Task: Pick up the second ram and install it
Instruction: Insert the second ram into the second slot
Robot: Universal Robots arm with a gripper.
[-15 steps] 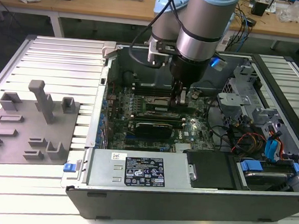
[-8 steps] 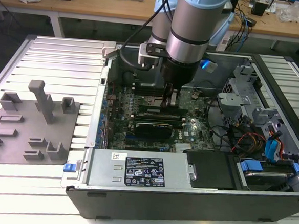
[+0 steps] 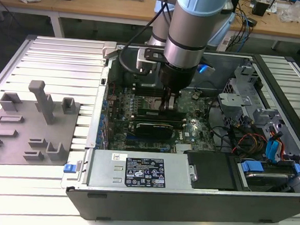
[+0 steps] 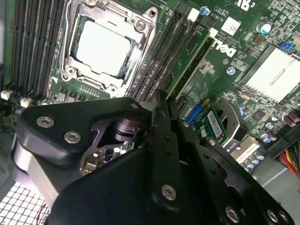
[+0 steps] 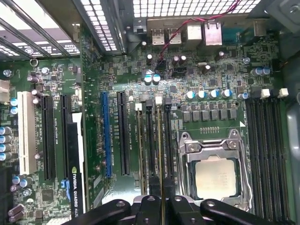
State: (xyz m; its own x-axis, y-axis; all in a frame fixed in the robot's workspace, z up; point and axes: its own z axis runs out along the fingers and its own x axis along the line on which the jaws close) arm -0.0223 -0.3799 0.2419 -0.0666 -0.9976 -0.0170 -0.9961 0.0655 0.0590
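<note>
My gripper [image 3: 167,106] reaches down into the open computer case, over the memory slots beside the CPU socket [image 5: 215,178]. In the first wrist view the two fingers [image 5: 149,206] flank a thin dark strip seen edge-on, the second ram [image 5: 161,150], which stands upright in line with a black slot. The gripper [image 5: 162,200] is shut on this strip. In the second wrist view the fingers meet at the gripper [image 4: 159,96] tip just above the slot row [image 4: 164,51]. Another memory board [image 4: 192,56] with a green face stands seated in the neighbouring slot.
A graphics card [image 3: 151,128] lies just in front of the slots. The power supply [image 3: 135,170] lines the near case edge, and drive cages with cables [image 3: 261,136] stand at the exterior view's right. A grey moulded tray [image 3: 30,130] sits outside the case at the left.
</note>
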